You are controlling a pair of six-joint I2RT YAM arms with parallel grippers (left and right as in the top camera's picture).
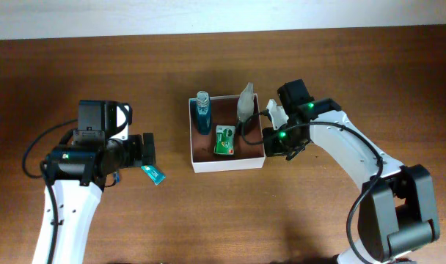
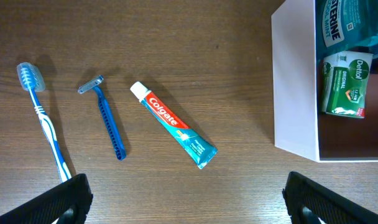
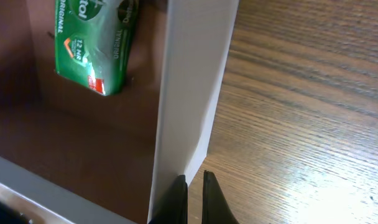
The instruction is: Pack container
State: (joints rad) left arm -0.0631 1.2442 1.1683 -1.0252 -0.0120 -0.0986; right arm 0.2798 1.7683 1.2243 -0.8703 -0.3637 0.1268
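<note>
The container is a shallow white box with a reddish-brown floor at the table's middle. It holds a blue mouthwash bottle, a green soap pack and a grey pouch. My right gripper is shut, its tips against the outside of the container's right wall, with nothing between them. The soap lies inside. My left gripper is open wide and empty, above a toothpaste tube, a blue razor and a toothbrush lying left of the container.
The toothpaste tube's end shows under the left gripper in the overhead view. The mouthwash and soap show in the left wrist view. Bare wooden table surrounds the container.
</note>
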